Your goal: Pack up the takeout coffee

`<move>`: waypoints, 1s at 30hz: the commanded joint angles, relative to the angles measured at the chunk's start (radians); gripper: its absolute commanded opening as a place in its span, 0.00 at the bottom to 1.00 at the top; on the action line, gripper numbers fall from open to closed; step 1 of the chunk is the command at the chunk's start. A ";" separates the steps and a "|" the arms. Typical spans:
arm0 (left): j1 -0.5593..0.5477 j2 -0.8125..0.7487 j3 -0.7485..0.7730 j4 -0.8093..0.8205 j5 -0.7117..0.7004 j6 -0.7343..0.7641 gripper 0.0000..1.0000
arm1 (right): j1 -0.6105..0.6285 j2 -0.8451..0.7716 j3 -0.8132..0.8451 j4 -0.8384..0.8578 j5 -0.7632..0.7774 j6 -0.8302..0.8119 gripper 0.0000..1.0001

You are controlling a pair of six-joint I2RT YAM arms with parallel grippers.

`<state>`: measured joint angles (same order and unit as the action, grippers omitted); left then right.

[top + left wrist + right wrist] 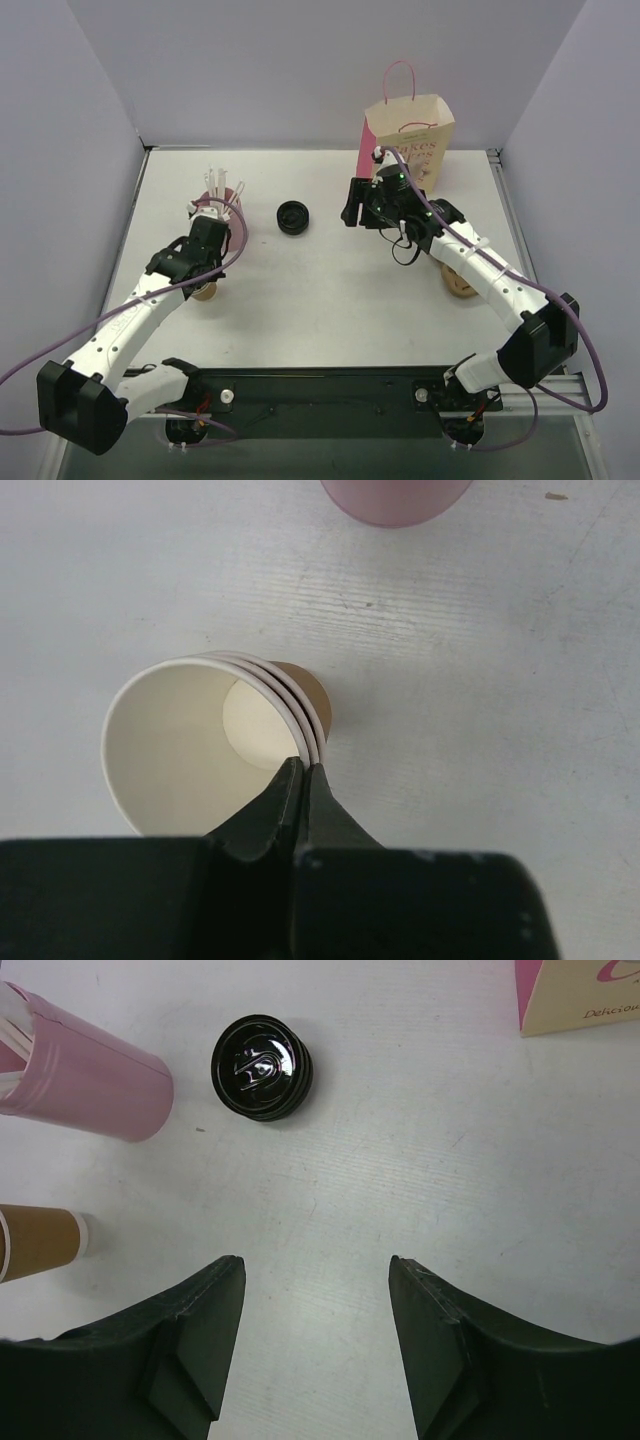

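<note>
Pinching the rim of the cups [170, 750], the left gripper [303, 765] is clamped tight; cups upright. Lid [292, 216] lies right of cups, nearer the partly open, empty right gripper [315, 1265].

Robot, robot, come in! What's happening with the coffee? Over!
Left fingers shut on the rim of stacked paper cups. Right fingers open, empty. No lidded coffee in view; black lids sit apart. Right arm hangs before the paper bag.
</note>
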<state>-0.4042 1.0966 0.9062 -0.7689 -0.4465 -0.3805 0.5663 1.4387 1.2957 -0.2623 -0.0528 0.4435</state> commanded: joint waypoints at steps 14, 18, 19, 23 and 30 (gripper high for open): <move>0.044 0.002 0.125 -0.076 0.081 0.020 0.00 | 0.030 -0.040 -0.050 0.058 -0.048 0.073 0.59; -0.036 0.000 0.132 -0.104 -0.051 0.022 0.00 | 0.075 0.009 -0.061 0.142 -0.099 0.164 0.59; -0.041 0.023 0.152 -0.124 -0.079 0.019 0.00 | 0.095 0.021 -0.056 0.170 -0.117 0.176 0.59; -0.057 0.031 0.181 -0.145 -0.084 0.034 0.00 | 0.138 0.103 -0.012 0.196 -0.150 0.212 0.59; -0.045 0.019 0.166 -0.119 0.062 0.034 0.00 | 0.175 0.154 0.022 0.222 -0.154 0.242 0.60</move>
<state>-0.4988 1.1446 1.0660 -0.9321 -0.5282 -0.3592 0.7303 1.5852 1.2644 -0.1101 -0.1905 0.6373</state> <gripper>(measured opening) 0.027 0.597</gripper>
